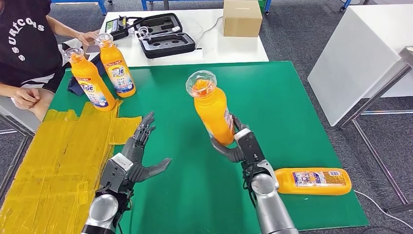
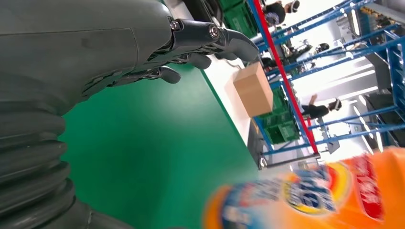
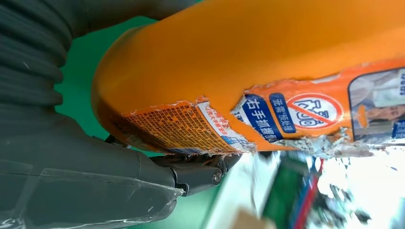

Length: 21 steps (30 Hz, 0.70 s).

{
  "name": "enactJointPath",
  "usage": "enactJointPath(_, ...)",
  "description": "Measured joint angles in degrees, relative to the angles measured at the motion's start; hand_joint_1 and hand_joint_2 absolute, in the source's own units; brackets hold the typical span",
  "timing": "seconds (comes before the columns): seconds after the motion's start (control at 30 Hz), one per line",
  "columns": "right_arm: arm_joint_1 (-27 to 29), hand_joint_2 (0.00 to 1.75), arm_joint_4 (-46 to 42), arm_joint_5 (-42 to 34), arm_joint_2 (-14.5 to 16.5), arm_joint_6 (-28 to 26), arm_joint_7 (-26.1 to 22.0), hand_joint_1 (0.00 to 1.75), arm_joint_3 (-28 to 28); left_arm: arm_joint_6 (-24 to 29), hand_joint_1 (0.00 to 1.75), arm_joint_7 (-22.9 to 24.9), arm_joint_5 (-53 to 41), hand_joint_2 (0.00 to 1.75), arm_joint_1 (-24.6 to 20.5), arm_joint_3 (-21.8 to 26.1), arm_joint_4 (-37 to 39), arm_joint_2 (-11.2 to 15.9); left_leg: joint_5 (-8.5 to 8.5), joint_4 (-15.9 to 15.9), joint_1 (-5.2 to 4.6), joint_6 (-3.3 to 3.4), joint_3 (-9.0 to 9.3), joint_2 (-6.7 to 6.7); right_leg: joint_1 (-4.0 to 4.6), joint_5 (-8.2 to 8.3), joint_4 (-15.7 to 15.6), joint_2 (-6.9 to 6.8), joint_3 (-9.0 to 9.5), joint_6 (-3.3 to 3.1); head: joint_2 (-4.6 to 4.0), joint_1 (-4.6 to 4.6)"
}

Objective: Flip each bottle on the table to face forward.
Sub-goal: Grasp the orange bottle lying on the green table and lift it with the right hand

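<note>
Right hand wrapped around lower body of held bottle, centre of head view, bottle roughly upright and tilted slightly toward frame left, base just above or barely on green table, cannot tell which. Left hand lower left of centre, holding nothing, fingers spread wide, palm toward the bottle, well apart from it. Step in hand, by judgement: carrying held bottle over to left hand to pass it. To do well: keep grip low and firm, bring bottle to left hand without tipping further, have left hand grip it firmly before letting go. Bottle look: orange plastic, clear cap on top, plain orange side toward head camera; right wrist view shows torn, peeling label with small print and a red prohibition sign, so slick body with ragged label edges under fingers. Two standing bottles upper left, front labels showing. Lying bottle lower right, on its side, likely not yet done. Person's hand at left edge.
</note>
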Motion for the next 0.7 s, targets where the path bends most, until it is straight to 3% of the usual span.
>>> enactJointPath(0.27, -0.3, 1.75, 9.5, -0.4, 5.5, 1.3, -0.8, 1.75, 4.7, -0.5, 0.0, 0.2, 1.4, 1.75, -2.4, -1.3, 2.6, -0.4, 0.01, 0.0, -0.01, 0.0, -0.02, -0.03, -0.01, 0.0, 0.0, -0.01, -0.01, 0.0, 0.0, 0.0)
enactJointPath(0.5, -1.0, 1.75, 12.9, -1.0, 6.6, 1.8, -0.8, 1.75, 6.4, -0.5, 0.0, 0.2, 1.6, 1.75, -3.1, -1.5, 3.7, -0.4, 0.01, 0.0, -0.01, 0.0, -0.05, -0.02, -0.01, 0.0, 0.0, 0.0, -0.02, 0.0, 0.0, 0.01)
enactJointPath(0.7, -2.5, 1.75, 17.7, -2.8, 6.7, -0.6, -0.8, 1.75, 11.9, -0.5, 0.0, 0.2, 2.6, 1.75, -3.9, -2.0, 4.3, -0.4, 0.01, 0.0, -0.01, -0.01, -0.05, -0.01, -0.01, 0.0, 0.0, 0.0, -0.04, 0.0, 0.0, 0.02)
